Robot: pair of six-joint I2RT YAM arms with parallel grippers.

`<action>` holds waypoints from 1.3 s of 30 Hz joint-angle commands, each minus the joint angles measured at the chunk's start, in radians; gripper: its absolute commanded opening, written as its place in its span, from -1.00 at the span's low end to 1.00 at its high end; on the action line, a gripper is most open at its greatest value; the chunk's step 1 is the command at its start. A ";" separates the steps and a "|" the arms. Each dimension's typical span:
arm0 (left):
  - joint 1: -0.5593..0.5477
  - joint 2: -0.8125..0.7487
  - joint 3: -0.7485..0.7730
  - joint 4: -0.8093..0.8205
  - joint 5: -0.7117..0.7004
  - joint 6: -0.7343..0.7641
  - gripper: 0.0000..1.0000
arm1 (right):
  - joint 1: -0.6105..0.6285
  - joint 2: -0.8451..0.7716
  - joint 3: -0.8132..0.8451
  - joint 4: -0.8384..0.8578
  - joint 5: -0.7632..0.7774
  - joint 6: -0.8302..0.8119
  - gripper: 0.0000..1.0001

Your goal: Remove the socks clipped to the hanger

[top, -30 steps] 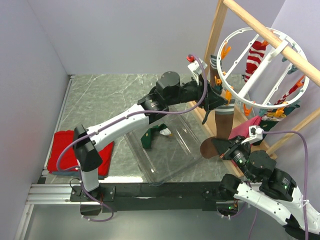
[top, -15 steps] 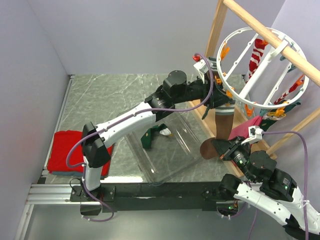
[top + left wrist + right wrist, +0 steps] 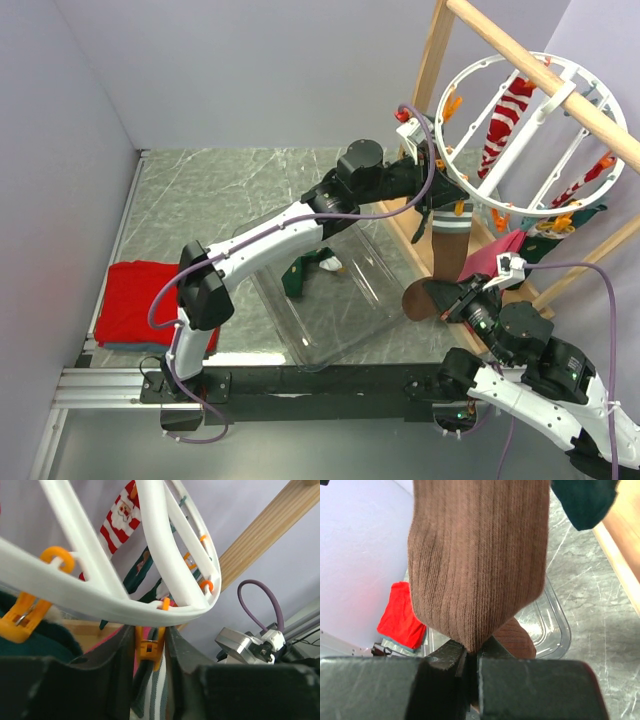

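The white ring hanger (image 3: 520, 140) hangs from the wooden rail at the upper right. A brown sock (image 3: 447, 245) with a grey-and-white striped cuff hangs from an orange peg (image 3: 150, 647) on its near rim (image 3: 150, 612). My left gripper (image 3: 438, 195) reaches up to that rim, and in the left wrist view its jaws (image 3: 149, 640) press on both sides of the peg. My right gripper (image 3: 458, 300) is shut on the sock's lower end (image 3: 480, 555). A red-and-white striped sock (image 3: 505, 115), a pink sock (image 3: 495, 250) and a dark green sock (image 3: 555, 230) also hang from the ring.
A clear plastic tray (image 3: 330, 320) lies on the marble table below the arms, with a green sock (image 3: 305, 272) in it. A folded red cloth (image 3: 135, 300) lies at the left. The wooden frame's rail runs over the hanger.
My left arm has stretched further right, bringing its gripper onto the peg at the hanger's rim. The right gripper has kept its hold on the brown sock.
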 commanded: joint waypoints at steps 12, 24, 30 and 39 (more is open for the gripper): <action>0.000 -0.083 -0.032 0.018 -0.007 0.038 -0.97 | 0.004 -0.019 0.025 -0.035 -0.032 0.008 -1.00; 0.000 -0.244 -0.246 -0.005 0.024 0.062 0.31 | 0.004 0.099 0.014 0.012 -0.118 -0.064 -1.00; -0.008 -0.417 -0.403 -0.039 -0.004 0.102 0.42 | 0.004 0.139 -0.004 0.078 -0.170 -0.098 -1.00; -0.010 -0.807 -0.824 -0.053 -0.177 0.113 0.40 | 0.004 0.320 0.007 0.232 -0.313 -0.198 -1.00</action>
